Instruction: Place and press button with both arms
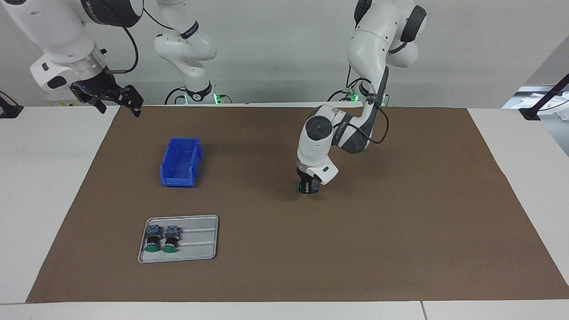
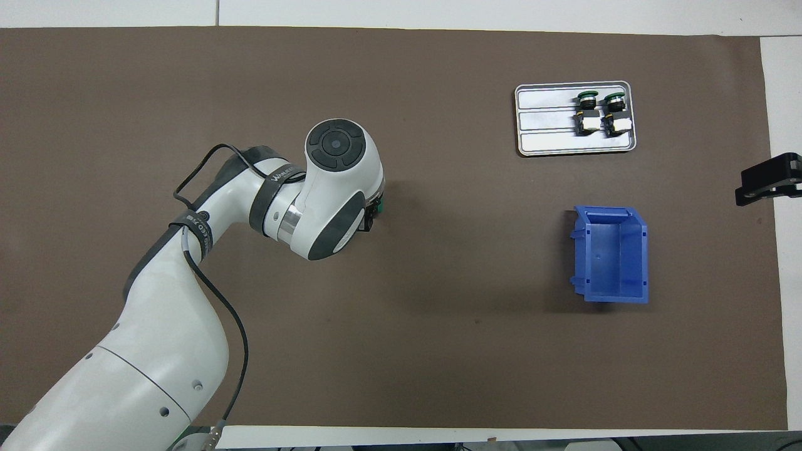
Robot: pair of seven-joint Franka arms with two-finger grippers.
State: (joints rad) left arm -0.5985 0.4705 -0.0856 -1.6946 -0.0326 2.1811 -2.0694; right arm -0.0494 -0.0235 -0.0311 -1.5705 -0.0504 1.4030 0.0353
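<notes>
Left gripper (image 1: 308, 187) low on the worktop (image 1: 400, 213), jaws grasping the button (image 1: 306, 186) — a shallow hold could tip it; right gripper (image 1: 116, 98) waits, jaws released.

On the black band (image 2: 283, 177) around my left arm (image 2: 188, 300) there is white lettering, but I cannot make out the words. A second band (image 2: 199, 227) nearer my elbow carries marks too small to read.
</notes>
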